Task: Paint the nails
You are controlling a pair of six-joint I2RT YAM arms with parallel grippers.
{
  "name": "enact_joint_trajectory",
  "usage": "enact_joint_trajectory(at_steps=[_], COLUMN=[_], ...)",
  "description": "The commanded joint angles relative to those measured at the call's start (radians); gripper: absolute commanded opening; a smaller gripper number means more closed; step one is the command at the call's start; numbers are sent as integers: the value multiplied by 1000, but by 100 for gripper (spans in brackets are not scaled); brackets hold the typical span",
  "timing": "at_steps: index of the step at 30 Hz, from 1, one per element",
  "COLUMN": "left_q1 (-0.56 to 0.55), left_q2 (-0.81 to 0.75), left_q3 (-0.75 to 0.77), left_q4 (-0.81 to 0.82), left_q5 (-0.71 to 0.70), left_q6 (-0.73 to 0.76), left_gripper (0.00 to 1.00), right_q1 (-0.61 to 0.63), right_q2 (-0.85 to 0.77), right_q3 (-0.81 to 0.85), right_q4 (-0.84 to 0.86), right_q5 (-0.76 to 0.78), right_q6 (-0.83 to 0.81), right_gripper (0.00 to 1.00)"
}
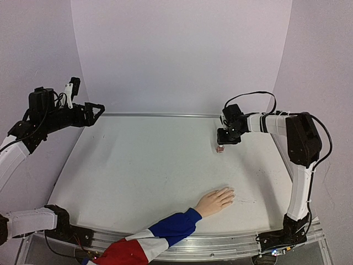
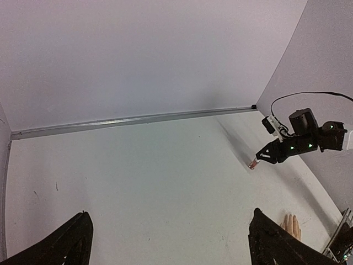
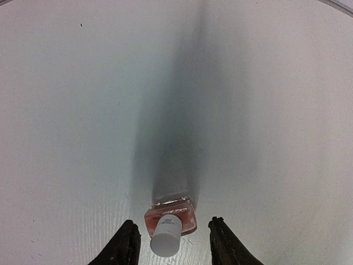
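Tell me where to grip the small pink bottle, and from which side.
Probably the white cap, from straight above: the bottle stands upright, its round cap topmost and narrower than the squarish glass body. The right hand hangs over it, a finger on either side.

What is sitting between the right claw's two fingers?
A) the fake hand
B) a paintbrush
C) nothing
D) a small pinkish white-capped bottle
D: the right wrist view shows the bottle between the fingers of the right gripper, a gap on each side.
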State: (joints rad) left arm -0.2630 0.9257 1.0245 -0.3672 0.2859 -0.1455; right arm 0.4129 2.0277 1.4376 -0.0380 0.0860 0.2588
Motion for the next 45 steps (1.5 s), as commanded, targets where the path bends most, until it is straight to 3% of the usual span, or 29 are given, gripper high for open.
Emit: enact_joint_trajectory(at_steps=[1,11,20,26,29,31,35,40,45], left_q1=[-4,-9,-10,-22,-87,-173,-381,-506,-602], left_q2=[-1,2,28,124,210,248,323,431,585], left_q3=[18,18,29,64,55,28,-44,-195,-124], left_q4=[27,24,18,34,94,192,399,775,824], left_q5=[16,22,37,195,254,234,61,-9,-92], left_q6=[16,17,-17,-183,-222,-193,-19,255,422], left_gripper=[100,99,100,99,100,99,99,99,93], right_q1=[11,17,33,45,81,104,155,219,292], right_q2=[19,48,-60,-280,-367,-406,-470,-512,-519], right_q3=[45,55,9,-96,-141,-155,-174,-165,-159], right_q4=[-40,-43,-53,-62,-55,-51,-13,16,25], right_q5=[13,19,19,-237,-323,-354,-413,-464,-450], right_q6=[1,3,3,60,99,130,188,230,256], right_gripper=[39,26,1,0,0,0,0,0,0])
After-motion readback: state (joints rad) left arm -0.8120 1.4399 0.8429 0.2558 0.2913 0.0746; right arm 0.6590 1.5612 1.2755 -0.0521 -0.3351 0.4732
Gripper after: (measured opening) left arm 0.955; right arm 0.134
